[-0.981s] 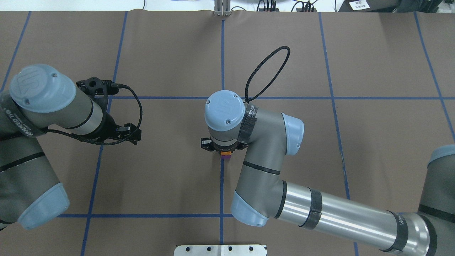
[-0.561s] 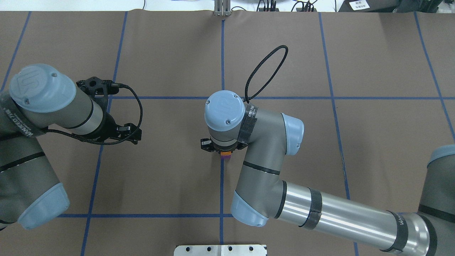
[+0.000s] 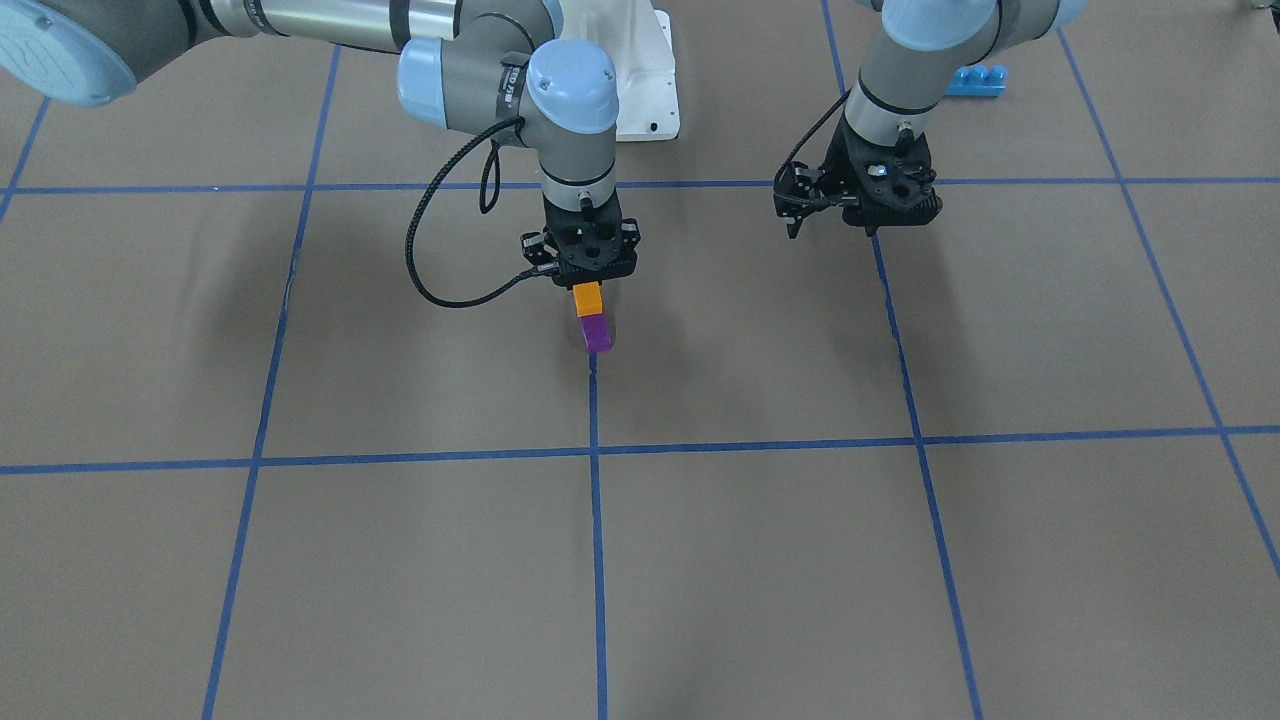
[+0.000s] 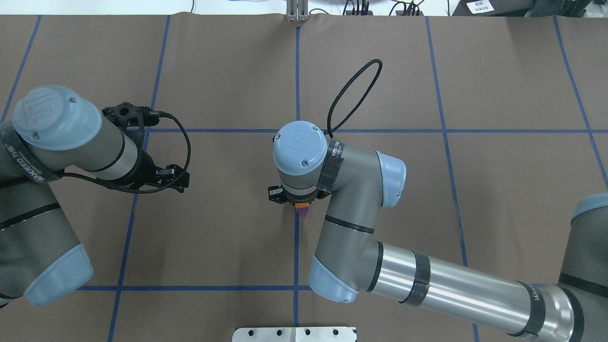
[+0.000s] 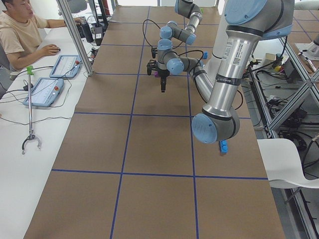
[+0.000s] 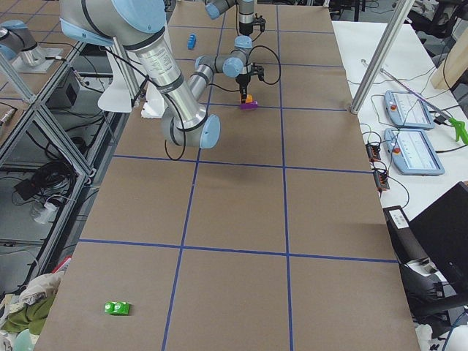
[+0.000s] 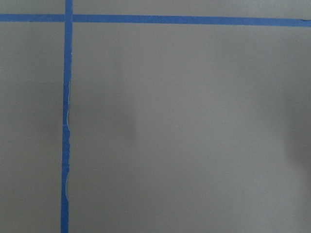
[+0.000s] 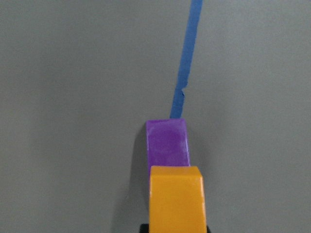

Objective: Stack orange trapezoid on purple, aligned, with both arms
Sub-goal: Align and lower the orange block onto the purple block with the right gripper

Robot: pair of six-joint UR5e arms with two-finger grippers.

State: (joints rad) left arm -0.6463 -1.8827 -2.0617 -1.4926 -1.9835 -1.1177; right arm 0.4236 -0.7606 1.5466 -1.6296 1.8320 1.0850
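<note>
Centre frame, we see the right gripper (image 3: 588, 283) pinching the orange trapezoid (image 3: 588, 298) over the purple brick (image 3: 597, 334); the left gripper (image 3: 872, 218) is wide open.

wrist view: orange trapezoid (image 8: 176, 199) cut by bottom edge, covers near end of purple (image 8: 167, 143); overhead, right arm (image 4: 356, 199) mostly hides both.

**Two grey tubular robot arms with light-blue joint caps, both wrists turned downward.**
The right arm (image 4: 441, 282) reaches in with its elbow bent and its wrist vertical near the table's middle. Its black two-finger right gripper (image 3: 588, 284) points straight down, clamped on a small glossy orange plastic brick (image 3: 588, 298). The left arm (image 4: 28, 209) is folded toward its own side. Its black left gripper (image 3: 872, 222) hangs above the surface, well apart from the other, and its jaws stand wide open.
</note>
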